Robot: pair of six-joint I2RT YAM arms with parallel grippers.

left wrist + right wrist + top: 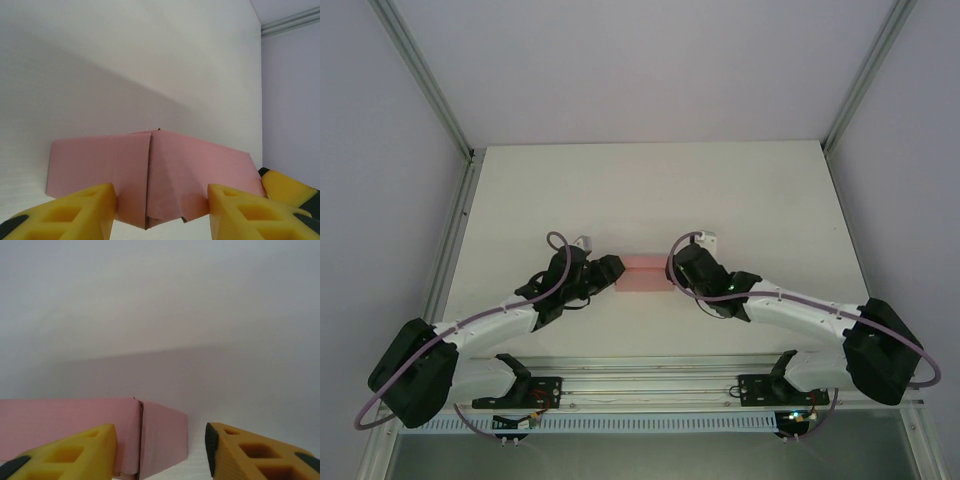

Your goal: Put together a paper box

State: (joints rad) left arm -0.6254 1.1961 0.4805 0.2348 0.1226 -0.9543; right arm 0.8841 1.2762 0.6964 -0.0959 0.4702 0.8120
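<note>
The pink paper box (643,272) lies folded on the white table between my two grippers. My left gripper (613,272) is at its left end. In the left wrist view a corner of the paper box (170,170) points toward the camera, and my left gripper (161,196) has both yellow fingers (85,210) against its two faces. A torn-looking flap edge shows at the bottom. My right gripper (675,268) is at the right end. In the right wrist view my right gripper (161,436) is open: one finger overlaps the paper box (160,435), and the other finger (250,452) stands clear of it.
The white table (750,200) is bounded by aluminium frame posts (460,210) and grey walls at the back and sides. A metal rail (650,385) runs along the near edge by the arm bases. A yellow finger of the right gripper (292,189) shows behind the box.
</note>
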